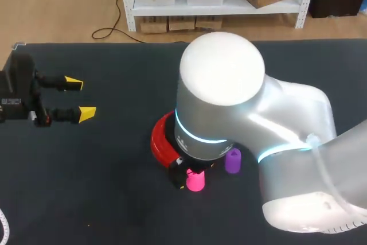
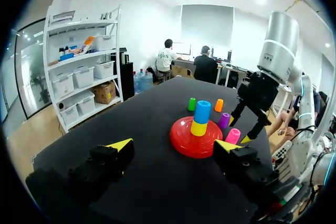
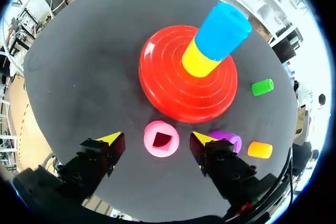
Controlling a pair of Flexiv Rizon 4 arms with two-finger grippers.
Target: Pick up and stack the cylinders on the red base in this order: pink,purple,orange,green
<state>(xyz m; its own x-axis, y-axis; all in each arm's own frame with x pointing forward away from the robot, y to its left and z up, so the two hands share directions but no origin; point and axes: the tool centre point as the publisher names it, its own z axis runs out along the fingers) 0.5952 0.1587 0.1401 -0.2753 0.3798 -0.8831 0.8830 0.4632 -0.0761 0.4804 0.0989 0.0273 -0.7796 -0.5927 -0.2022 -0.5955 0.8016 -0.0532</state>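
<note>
The right gripper (image 3: 157, 139) stands wide open above the pink cylinder (image 3: 161, 139). The cylinder stands upright on the table (image 1: 114, 199) between the two yellow-tipped fingers, with a gap showing on each side, so nothing is grasped. This is clear only in the right wrist view; in the head view the right arm (image 1: 229, 101) covers its own gripper and most of the red base (image 3: 168, 82), leaving only a rim segment exposed. The pink cylinder is just beside the base rim, with its open, hollow end facing up. The purple cylinder (image 3: 231, 139) stands near it, partly behind one right finger. The orange cylinder (image 2: 219, 105) and green cylinder (image 2: 192, 104) stand upright on the far side of the base as seen in the left wrist view; the head view does not show them. Both wrist views show a yellow cylinder (image 3: 199, 61) on the centre of the base with a blue cylinder (image 3: 223, 30) stacked on it. The left gripper (image 1: 80, 98) is held well apart from the base, fingers spread wide and empty.
</note>
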